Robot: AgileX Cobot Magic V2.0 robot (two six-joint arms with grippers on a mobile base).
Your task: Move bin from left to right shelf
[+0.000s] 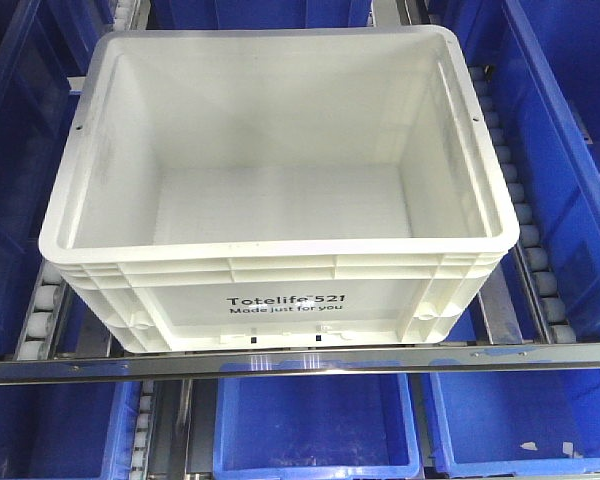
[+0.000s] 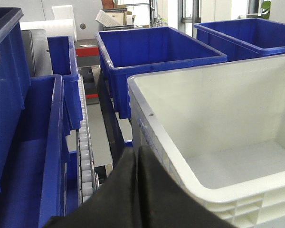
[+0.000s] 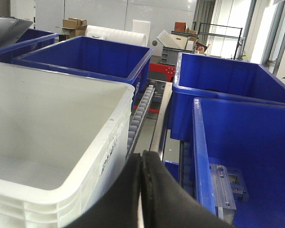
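Bin (image 1: 280, 190) sits empty on the roller lane, front wall against the steel crossbar (image 1: 300, 362), blue bins (image 1: 570, 150) tight on both sides and below.

Left tool (image 2: 137, 190) hangs back in front of the bin, short of its left wall, right tool (image 3: 141, 190) short of its right wall. Both look clenched, pads together, gripping nothing.

Risks as I see them:
- smooth ribbed walls, squeeze-lift only: bin could slip or tilt if the arms press unevenly
- rolled rim could catch a neighbouring blue bin on the way up
- rollers (image 3: 140, 111) let it drift before contact is firm
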